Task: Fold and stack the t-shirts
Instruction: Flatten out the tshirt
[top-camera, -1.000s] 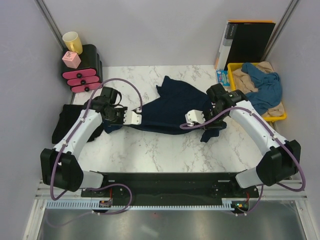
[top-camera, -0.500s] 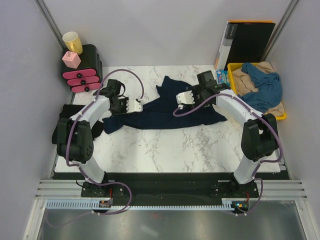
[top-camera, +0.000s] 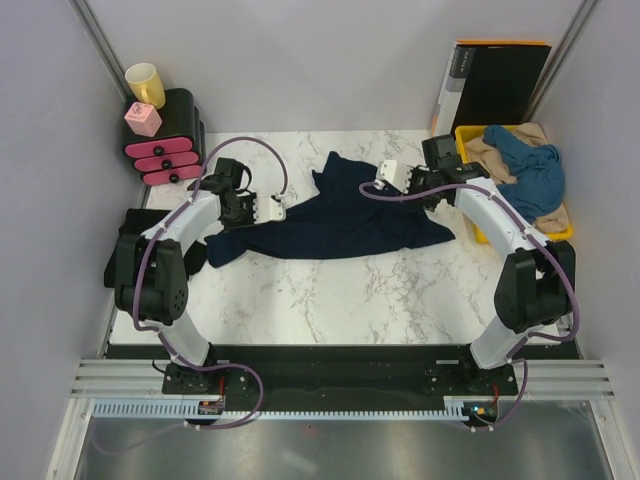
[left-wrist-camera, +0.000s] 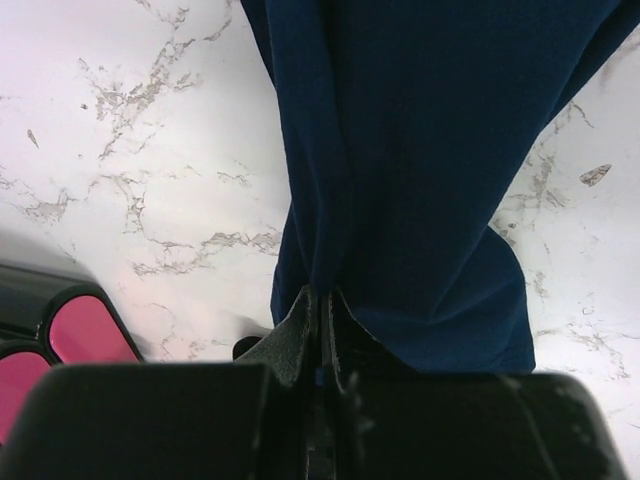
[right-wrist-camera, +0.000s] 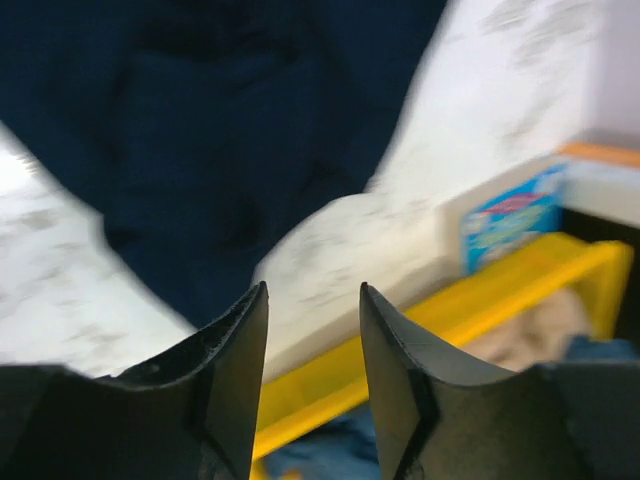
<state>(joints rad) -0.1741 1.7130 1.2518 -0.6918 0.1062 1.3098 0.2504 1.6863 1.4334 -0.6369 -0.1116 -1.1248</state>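
Observation:
The dark navy t-shirt (top-camera: 340, 215) lies spread and rumpled across the middle of the marble table. My left gripper (top-camera: 272, 210) is at its left end, shut on a pinched fold of the navy cloth (left-wrist-camera: 400, 180), which runs away from the jaws (left-wrist-camera: 322, 295). Over the shirt's back right corner hangs my right gripper (top-camera: 383, 180), open, with nothing between its fingers (right-wrist-camera: 313, 290); its blurred wrist view shows the navy shirt (right-wrist-camera: 220, 130) beyond. A medium-blue shirt (top-camera: 530, 175) and a beige one (top-camera: 495, 155) lie in the yellow tray. A black shirt (top-camera: 130, 245) sits at the table's left edge.
The yellow tray (top-camera: 555, 235) stands at the right edge, with a black orange-edged folder (top-camera: 495, 85) upright behind it and a small blue box (right-wrist-camera: 505, 225) beside it. At the back left are pink drawers (top-camera: 165, 140) with a yellow mug (top-camera: 145, 85).
My right gripper opened, let go of the navy shirt's right side and moved toward the back right. The left gripper carried its end toward the back, then held still.

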